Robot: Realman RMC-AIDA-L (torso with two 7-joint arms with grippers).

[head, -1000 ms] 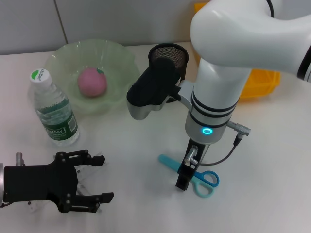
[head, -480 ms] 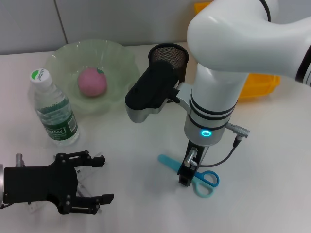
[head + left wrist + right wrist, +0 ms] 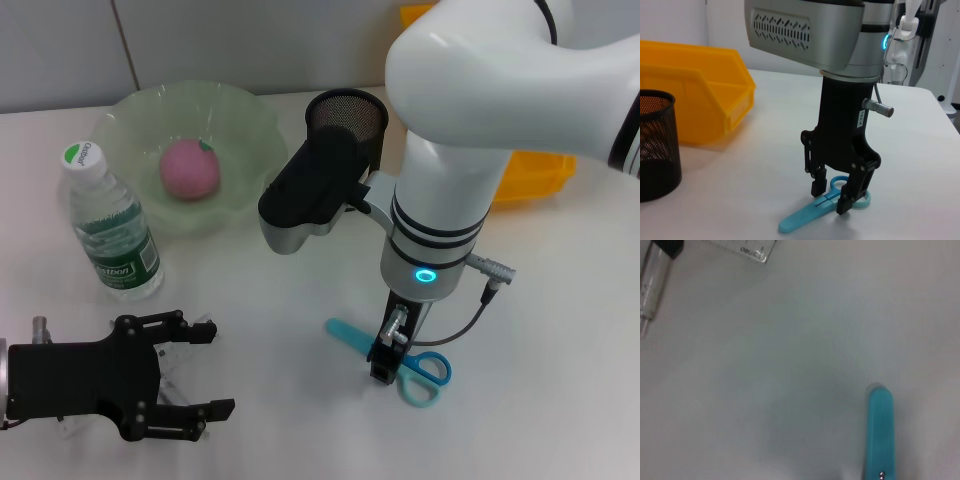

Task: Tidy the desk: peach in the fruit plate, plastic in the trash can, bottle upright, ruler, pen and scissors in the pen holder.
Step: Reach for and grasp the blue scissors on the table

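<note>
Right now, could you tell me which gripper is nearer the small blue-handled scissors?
The right gripper: it straddles the scissors on the desk, fingers closing. The left gripper hovers far to their left.

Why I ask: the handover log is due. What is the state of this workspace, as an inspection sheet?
Surface: white desk, no spills seen.
Job's things: peach in the fruit plate; bottle upright; scissors flat on the desk; ruler and pen lying near the left gripper; pen holder and trash can at the back; plastic not seen.
Clutter: nothing seen.
Grippers: right gripper closing, straddling the scissors; left gripper open, low at the near left.
Cables: grey cable looping off the right wrist.
Surroundings: pale wall behind.
</note>
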